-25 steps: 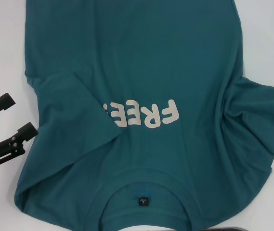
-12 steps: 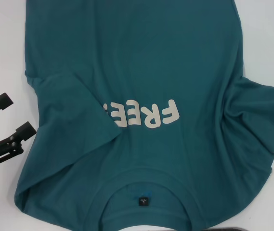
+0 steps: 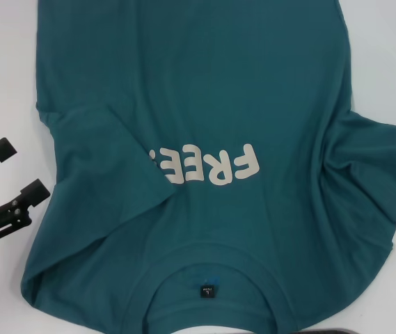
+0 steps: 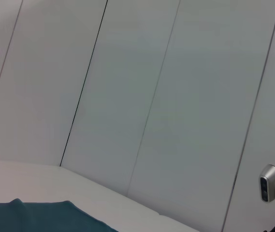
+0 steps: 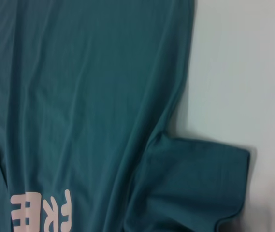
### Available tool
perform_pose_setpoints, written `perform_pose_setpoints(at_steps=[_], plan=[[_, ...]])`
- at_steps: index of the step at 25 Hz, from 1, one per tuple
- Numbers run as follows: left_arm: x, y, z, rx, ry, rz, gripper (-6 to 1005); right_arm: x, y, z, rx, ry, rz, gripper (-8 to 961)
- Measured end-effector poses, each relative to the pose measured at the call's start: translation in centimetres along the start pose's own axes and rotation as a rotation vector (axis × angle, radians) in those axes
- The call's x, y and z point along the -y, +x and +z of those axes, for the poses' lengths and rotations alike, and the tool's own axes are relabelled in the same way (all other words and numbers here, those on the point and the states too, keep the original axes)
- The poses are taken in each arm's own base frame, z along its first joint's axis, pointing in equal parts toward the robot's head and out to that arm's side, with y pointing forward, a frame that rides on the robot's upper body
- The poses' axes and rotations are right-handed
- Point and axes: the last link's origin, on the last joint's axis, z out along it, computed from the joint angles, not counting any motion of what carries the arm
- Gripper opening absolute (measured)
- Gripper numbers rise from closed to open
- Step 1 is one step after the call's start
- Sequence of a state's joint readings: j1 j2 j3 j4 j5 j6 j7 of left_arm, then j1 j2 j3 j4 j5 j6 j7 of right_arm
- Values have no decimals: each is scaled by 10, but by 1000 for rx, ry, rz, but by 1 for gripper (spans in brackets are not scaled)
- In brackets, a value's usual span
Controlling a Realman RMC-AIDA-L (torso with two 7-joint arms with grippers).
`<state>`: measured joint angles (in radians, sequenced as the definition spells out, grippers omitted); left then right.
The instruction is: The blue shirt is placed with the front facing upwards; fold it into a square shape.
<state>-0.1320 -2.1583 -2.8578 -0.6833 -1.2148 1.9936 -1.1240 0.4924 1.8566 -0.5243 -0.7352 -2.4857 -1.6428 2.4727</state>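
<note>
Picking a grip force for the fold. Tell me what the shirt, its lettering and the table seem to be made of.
The shirt looks like soft matte knit, likely cotton: it creases gently and its collar is ribbed. The lettering looks like a flat cream print, smooth and opaque; whether ink or vinyl I cannot tell. The table looks like a hard, smooth white surface with a slight sheen, perhaps laminate.

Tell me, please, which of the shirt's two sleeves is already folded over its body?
The sleeve on the robot's left, beside the left gripper, lies folded over the blue shirt; the other sleeve lies spread out.
</note>
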Motion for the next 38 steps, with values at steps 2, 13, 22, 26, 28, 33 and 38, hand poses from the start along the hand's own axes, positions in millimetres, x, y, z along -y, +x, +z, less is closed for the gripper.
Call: perform_pose_setpoints(at_steps=[2, 13, 22, 26, 28, 33, 38], plan=[[0, 0, 0, -1, 0, 0, 951, 1, 0, 1, -1, 5, 4, 803], [-2, -1, -1, -2, 2, -3, 952, -1, -1, 9, 10, 10, 1, 803], [-2, -2, -2, -2, 4, -5, 951, -3, -2, 13, 15, 10, -13, 803], [-2, -2, -2, -2, 3, -5, 951, -3, -3, 14, 21, 15, -21, 804], [-2, -2, -2, -3, 2, -5, 951, -3, -4, 14, 25, 17, -23, 804], [-2, -1, -2, -6, 4, -3, 951, -4, -5, 15, 23, 13, -22, 802], [-2, 0, -3, -10, 8, -1, 952, -5, -4, 16, 16, 7, -16, 802]])
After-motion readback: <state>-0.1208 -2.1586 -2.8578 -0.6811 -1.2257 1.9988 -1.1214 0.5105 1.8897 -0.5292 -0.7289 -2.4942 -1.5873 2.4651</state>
